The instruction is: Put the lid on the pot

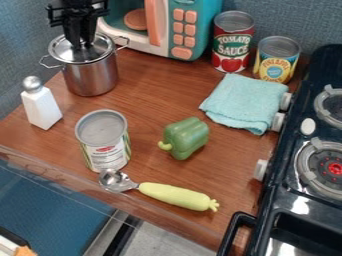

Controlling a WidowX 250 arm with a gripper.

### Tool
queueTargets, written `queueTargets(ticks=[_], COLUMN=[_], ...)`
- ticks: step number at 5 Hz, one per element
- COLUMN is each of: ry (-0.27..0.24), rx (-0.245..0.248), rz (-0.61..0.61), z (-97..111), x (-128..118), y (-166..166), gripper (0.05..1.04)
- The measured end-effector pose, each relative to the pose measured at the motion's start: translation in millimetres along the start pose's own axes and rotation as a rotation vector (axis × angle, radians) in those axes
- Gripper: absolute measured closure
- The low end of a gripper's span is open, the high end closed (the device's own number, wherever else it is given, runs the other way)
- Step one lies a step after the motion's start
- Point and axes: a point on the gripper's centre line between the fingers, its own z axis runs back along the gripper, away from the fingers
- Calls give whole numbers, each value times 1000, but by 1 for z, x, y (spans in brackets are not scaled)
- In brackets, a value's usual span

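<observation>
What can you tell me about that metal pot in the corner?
The pot is a shiny, silvery cylinder that looks like steel, with thin wire loop handles at its sides. It stands upright on the wooden counter, behind the white shaker and left of the toy microwave. A silvery lid sits over its top, with the black claw right above.

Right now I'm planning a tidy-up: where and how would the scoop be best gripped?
Grip the scoop's pale green handle near its middle, probably from straight above, the claw closing across its width. The handle lies long and flat on the counter, while the rounded metal bowl sits close to a can, leaving less room.
</observation>
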Motion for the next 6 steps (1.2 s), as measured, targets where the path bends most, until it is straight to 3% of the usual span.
queueTargets(ticks=[5,6], ry=[0,7], rx=[-16,-10], rz=[16,10], z=[-2,-6], x=[4,-1], y=[1,-4], gripper=[806,735])
